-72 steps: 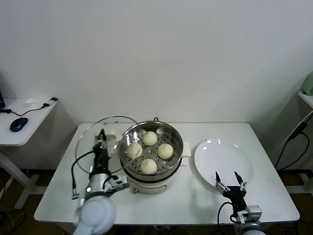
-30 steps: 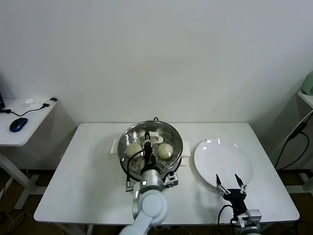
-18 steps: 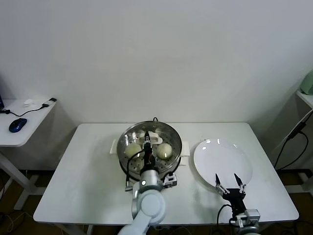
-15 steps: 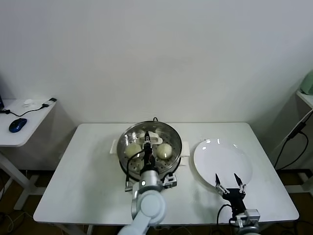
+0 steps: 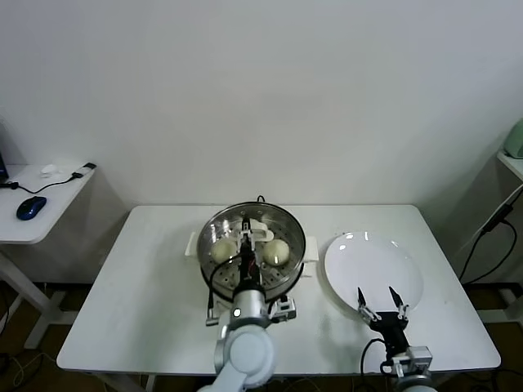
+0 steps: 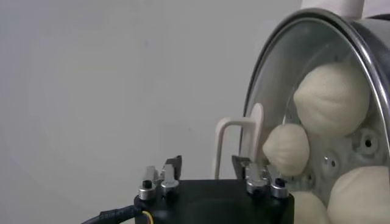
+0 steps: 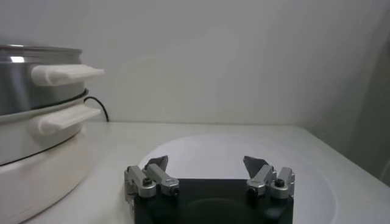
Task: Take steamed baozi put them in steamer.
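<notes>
Lid [image 5: 250, 233] now covering steamer [image 5: 214, 261], left gripper [image 5: 244, 242] seemingly released

My left hand [image 5: 245, 242] hangs over the steamer [image 5: 286, 263], its lid [image 5: 253, 237] and handle [image 6: 234, 143] blocking entry from above. The surface's [image 5: 147, 302] left edge lies open; near the right edge, a plate [image 5: 372, 261] sits beyond my right hand [image 5: 377, 300].

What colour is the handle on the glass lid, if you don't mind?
Cream-white; the lid handle shows best in the left wrist view, ahead of the left gripper.
</notes>
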Robot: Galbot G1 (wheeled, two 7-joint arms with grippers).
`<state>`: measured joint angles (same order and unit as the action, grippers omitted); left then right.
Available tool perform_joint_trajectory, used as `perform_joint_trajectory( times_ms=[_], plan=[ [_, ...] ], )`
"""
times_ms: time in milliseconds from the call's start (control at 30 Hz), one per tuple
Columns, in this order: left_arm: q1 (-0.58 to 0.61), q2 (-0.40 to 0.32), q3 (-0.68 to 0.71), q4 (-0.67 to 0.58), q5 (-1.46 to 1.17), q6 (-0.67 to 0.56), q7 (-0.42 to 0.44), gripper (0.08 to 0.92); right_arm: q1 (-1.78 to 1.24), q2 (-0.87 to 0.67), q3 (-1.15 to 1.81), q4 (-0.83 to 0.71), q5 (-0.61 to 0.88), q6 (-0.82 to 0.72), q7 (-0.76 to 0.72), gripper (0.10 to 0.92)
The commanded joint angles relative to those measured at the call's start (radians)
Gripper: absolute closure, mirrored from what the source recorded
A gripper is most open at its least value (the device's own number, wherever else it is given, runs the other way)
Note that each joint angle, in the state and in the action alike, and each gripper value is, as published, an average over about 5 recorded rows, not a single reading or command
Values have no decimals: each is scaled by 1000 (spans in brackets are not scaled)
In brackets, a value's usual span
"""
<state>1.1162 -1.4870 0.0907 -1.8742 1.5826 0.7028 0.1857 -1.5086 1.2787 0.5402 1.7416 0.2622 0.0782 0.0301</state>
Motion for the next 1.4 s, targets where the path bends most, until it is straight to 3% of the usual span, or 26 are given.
perform_joint_trajectory(
  times_ms=[33, 267, 533, 767, 933, 1133, 1267, 1400],
  plan=[
    [-12, -13, -9, 15, 18, 5, 4, 392, 2, -2, -6, 3, 0, -18, -1, 203],
    [15, 25, 7, -76, -49, -5, -3, 204, -10, -3, -8, 20, 9, 30, 5, 203],
    [95, 89, -40, -208, -225, -63, -88, 177, -25, -3, 21, 38, 13, 98, -8, 203],
    [169, 118, -301, -288, -682, -316, -257, 177, -35, -2, 25, 54, 25, 103, -9, 203],
    [205, 119, -547, -318, -1112, -386, -287, 177, -36, -3, 33, 45, 28, 111, -9, 203],
    [251, 181, -820, -194, -1674, -545, -251, 177, -36, -4, 46, 28, 27, 111, 2, 203],
    [320, 265, -844, -71, -1982, -653, -195, 177, -40, -8, 52, 21, 27, 102, 4, 203],
    [331, 276, -817, 79, -1979, -771, -160, 177, -42, -12, 52, 17, 29, 97, 1, 203]
  ],
)
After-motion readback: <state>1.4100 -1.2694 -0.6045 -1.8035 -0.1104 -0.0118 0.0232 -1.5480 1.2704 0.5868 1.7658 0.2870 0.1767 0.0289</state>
